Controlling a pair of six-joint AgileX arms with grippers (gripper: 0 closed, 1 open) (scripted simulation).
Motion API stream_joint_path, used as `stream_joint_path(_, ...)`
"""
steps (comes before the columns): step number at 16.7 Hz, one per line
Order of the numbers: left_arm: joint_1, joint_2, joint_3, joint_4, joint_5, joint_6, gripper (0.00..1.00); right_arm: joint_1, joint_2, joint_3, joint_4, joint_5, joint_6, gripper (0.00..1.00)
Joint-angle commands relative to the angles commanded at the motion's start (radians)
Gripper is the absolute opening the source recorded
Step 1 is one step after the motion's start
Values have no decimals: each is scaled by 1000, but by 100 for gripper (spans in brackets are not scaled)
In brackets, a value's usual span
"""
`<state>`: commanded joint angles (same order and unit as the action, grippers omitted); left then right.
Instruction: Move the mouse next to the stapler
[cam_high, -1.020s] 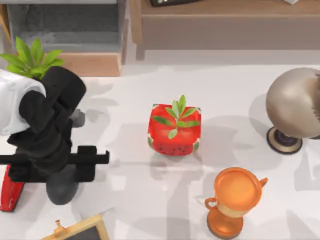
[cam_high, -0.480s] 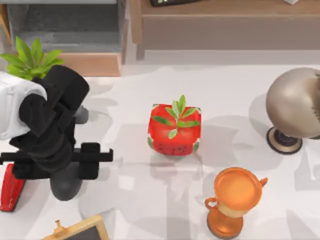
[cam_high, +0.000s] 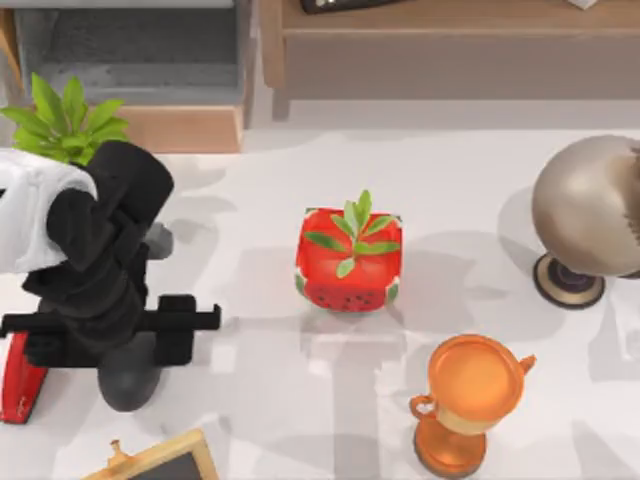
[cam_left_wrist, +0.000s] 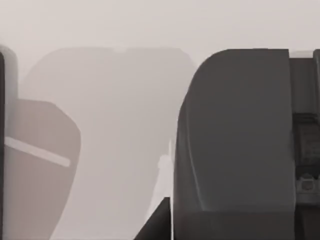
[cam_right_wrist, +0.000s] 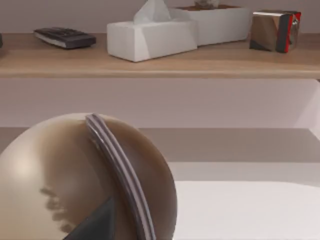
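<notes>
The left arm hangs over the lower left of the top view, and beneath its black wrist a dark grey rounded mouse (cam_high: 128, 378) pokes out toward the bottom edge, its long axis running roughly up and down the frame. The left gripper (cam_high: 125, 340) sits straight above it, so the mouse lies directly under the jaws rather than off to a side; whether they pinch it or stand spread I cannot tell, since the wrist covers them from above. In the left wrist view a broad dark grey body (cam_left_wrist: 235, 140), probably the mouse, looms very close against the pale table (cam_left_wrist: 115, 100). The red stapler (cam_high: 18, 385) lies at the far left edge, just beside the mouse, its length tilted slightly from vertical, half hidden by the arm and cut off by the frame. By my reckoning this arm is much the nearer. The right arm's wrist view looks past a bronze globe (cam_right_wrist: 75, 180) toward a shelf.
</notes>
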<state>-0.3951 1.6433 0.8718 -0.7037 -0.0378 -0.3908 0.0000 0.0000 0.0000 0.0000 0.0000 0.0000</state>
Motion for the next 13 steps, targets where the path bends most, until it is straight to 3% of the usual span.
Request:
stream_joint_path(3, 0, 0, 0, 0, 0, 0, 0, 0, 0, 0, 0, 0, 0, 100)
stream_joint_path(13, 0, 0, 0, 0, 0, 0, 75, 0, 0, 0, 0, 0, 0, 100)
